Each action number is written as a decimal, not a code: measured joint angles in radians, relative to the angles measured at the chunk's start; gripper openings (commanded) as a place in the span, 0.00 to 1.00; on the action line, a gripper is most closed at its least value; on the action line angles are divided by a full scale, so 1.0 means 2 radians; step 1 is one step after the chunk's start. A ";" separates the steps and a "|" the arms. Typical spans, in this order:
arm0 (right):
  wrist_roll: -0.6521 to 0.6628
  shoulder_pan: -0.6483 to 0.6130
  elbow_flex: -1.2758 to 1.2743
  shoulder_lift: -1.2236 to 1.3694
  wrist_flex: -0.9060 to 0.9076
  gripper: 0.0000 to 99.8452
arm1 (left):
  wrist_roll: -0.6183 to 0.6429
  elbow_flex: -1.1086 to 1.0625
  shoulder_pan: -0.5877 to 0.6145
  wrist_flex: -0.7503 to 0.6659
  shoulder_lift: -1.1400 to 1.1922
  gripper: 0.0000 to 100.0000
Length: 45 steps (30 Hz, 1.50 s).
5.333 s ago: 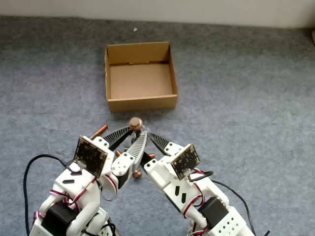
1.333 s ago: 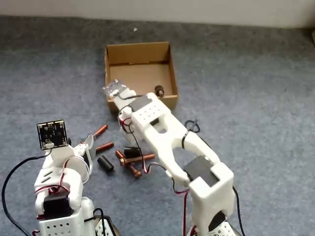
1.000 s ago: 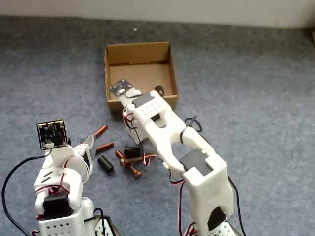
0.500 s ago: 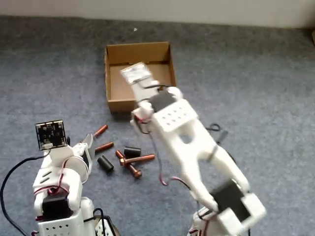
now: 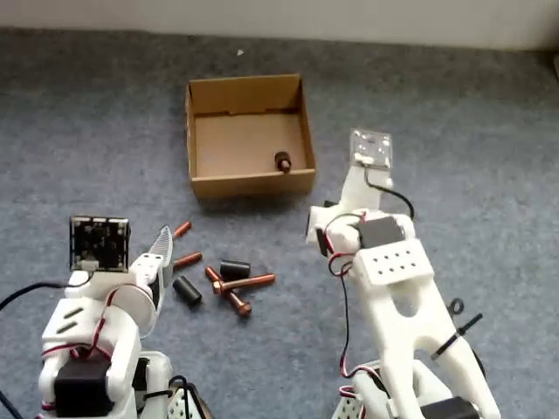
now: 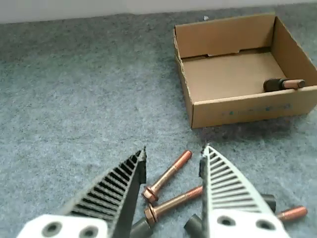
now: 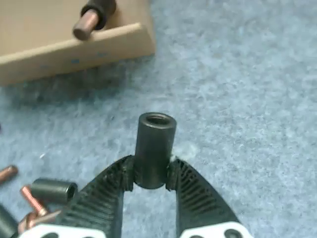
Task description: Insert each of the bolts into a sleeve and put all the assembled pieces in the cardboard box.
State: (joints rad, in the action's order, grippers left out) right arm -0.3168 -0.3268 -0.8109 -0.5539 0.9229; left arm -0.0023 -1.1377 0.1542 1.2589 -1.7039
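High view: one assembled piece [image 5: 283, 162] lies in the cardboard box [image 5: 251, 184], against the wall at its front right corner. That is the only finished piece.

- Loose on the carpet [image 5: 472, 105], in front of the box and between the arms: four bolts [image 5: 248, 281] and two sleeves [image 5: 234, 270].
- Right gripper [image 7: 150, 174]: jaws clamped on a third sleeve [image 7: 155, 148]. It is gripped at its lower end with the bore open and no bolt in it, over bare carpet near the box's front right corner.
- Left gripper [image 6: 173, 151]: jaws apart, nothing between them, above two of the bolts.
- My count is three sleeves to four bolts.

Judgement: early in the task. One pair is boxed and a second is only half started, with the sleeve in hand and its bolt not yet picked.

Room:
- There is wide bare carpet right of the box and around the right arm.
- The parts pile is tighter. Two bolts meet in a V with a sleeve just beside them, so a pick there looks cramped.
- The two bolts nearer the left arm almost touch at the heads but fan apart, and look the easier take.
- The box is open-topped and its floor is mostly bare. Its front wall is the edge to clear.
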 measured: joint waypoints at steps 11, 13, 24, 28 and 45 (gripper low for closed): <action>-0.002 0.033 -0.044 -0.012 -0.074 0.00 | -0.035 0.180 -0.014 0.104 0.331 0.27; -0.002 0.033 -0.044 -0.012 -0.074 0.00 | -0.026 0.193 -0.014 0.105 0.388 0.27; -0.002 0.033 -0.044 -0.012 -0.074 0.00 | -0.054 0.250 -0.040 0.107 0.590 0.27; -0.002 0.033 -0.044 -0.012 -0.074 0.00 | -0.057 0.251 -0.103 0.109 0.591 0.27; -0.002 0.049 -0.044 -0.012 -0.074 0.00 | -0.043 0.200 -0.233 -0.020 0.753 0.18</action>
State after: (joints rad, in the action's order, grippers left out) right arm -0.3199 -0.2286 -0.8999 -0.5785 0.7741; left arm -0.0882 -0.7373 -0.3122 1.2190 -0.1972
